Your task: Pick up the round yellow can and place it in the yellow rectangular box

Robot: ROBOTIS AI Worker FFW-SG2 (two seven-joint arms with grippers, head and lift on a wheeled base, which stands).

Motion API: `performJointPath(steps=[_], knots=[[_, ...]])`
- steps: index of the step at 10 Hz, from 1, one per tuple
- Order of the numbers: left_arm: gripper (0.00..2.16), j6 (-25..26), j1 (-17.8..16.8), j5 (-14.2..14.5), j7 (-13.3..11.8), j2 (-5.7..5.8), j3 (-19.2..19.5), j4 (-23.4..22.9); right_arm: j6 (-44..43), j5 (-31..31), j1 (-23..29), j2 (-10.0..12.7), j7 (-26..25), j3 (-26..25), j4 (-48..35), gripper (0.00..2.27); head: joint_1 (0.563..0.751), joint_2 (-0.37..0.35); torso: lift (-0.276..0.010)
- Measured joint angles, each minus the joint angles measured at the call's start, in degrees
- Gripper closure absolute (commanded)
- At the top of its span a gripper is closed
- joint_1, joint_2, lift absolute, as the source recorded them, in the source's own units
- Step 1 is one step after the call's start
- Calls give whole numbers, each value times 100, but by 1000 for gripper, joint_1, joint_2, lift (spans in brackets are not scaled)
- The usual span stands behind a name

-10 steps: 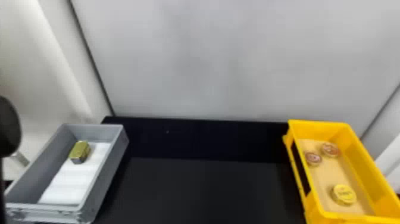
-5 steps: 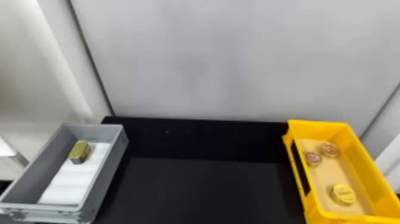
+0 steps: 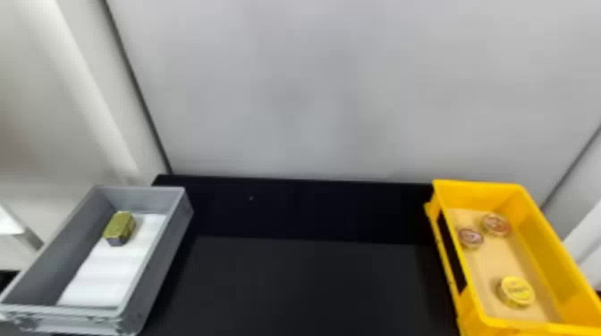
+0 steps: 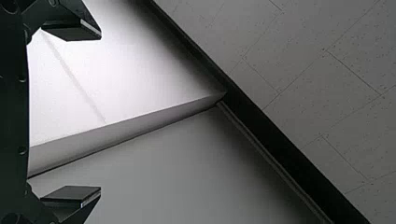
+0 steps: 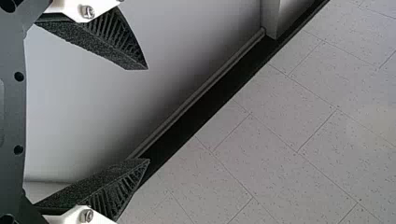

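The near right corner of the yellow rectangular box (image 3: 483, 185) is cut off in the head view, and the near left corner of the grey box (image 3: 165, 263) runs out past that view's left edge. The round yellow can (image 3: 516, 291) lies flat inside the yellow rectangular box, near its near end, on the tan bottom; the print on its lid is too blurred to make out. Farther back in the same box, well apart from the can, sit two reddish-lidded round tins (image 3: 495, 224) (image 3: 470, 238) near each other, their lids blurred too. A dark rounded shape, cut off at the head view's left edge a second earlier, has moved away from there, baring a white panel's corner (image 3: 11, 223); the can and both boxes stay where they were. The left gripper (image 4: 100, 112) has its fingers spread wide in its wrist view, with nothing held between them, and the right gripper (image 5: 147, 114) is likewise wide open and holding nothing. In the grey box, a gold rectangular tin (image 3: 120, 225) rests toward the far end, on the edge of a white liner (image 3: 103, 272). A black table (image 3: 313, 281) stretches between the boxes.
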Motion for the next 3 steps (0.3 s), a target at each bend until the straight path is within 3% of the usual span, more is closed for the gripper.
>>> performJointPath(steps=[1,3], knots=[[111,-28,-7,-38,-12,-32,34,-5,-10,-5,13,-1,-25,-10,-64,73,663,54,-10],[111,-29,-120,-51,-38,41,74,-2,-175,4,202,95,-236,-74,-115,75,663,54,-10]])
